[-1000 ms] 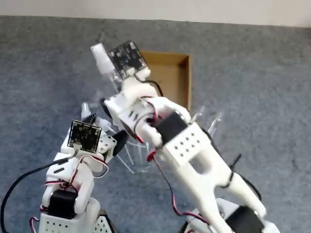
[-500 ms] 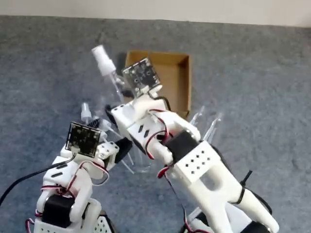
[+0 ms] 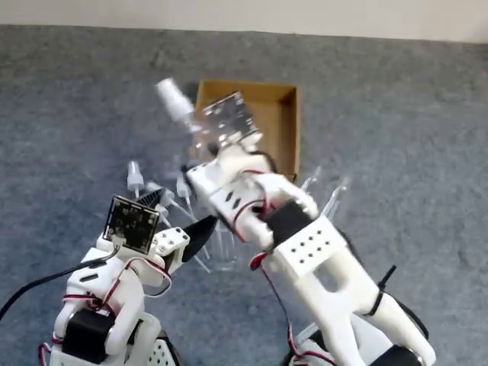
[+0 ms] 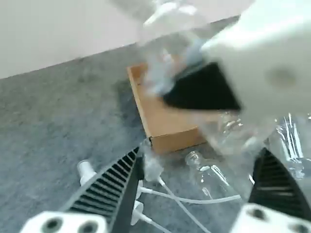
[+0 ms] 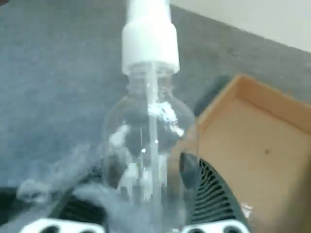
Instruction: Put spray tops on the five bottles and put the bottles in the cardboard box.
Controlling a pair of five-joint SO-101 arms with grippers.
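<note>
Broadly, the task stands at an early stage. The right pincer [image 5: 146,199] is clenched on the capped bottle [image 5: 146,131], a clear bottle whose white spray top [image 5: 148,39] is already seated. In the high view this bottle is held in the air over one edge of the cardboard box [image 3: 276,114], with its top pointing out beyond the box; it is not yet inside. The part of the box floor that shows is bare cardboard, and the rest is hidden by the arm. So, by judgement, no bottle has yet been delivered, and this would be the first of five.

The left pincer [image 4: 200,162] is released, its jaws wide apart, low over the work still to do. Loose spray tops [image 3: 136,174] with their dip tubes lie on the bench [image 3: 69,99], and an uncapped bottle [image 4: 210,171] lies on its side just beside the box. Further clear shapes [image 3: 326,187], probably bottles, lie beyond the right arm; their number cannot be told.

Remaining, as judged: capping the other bottles and boxing all five.

The bench carries a grey, carpet-like covering, and a pale wall [image 3: 320,14] bounds it at the far side.
</note>
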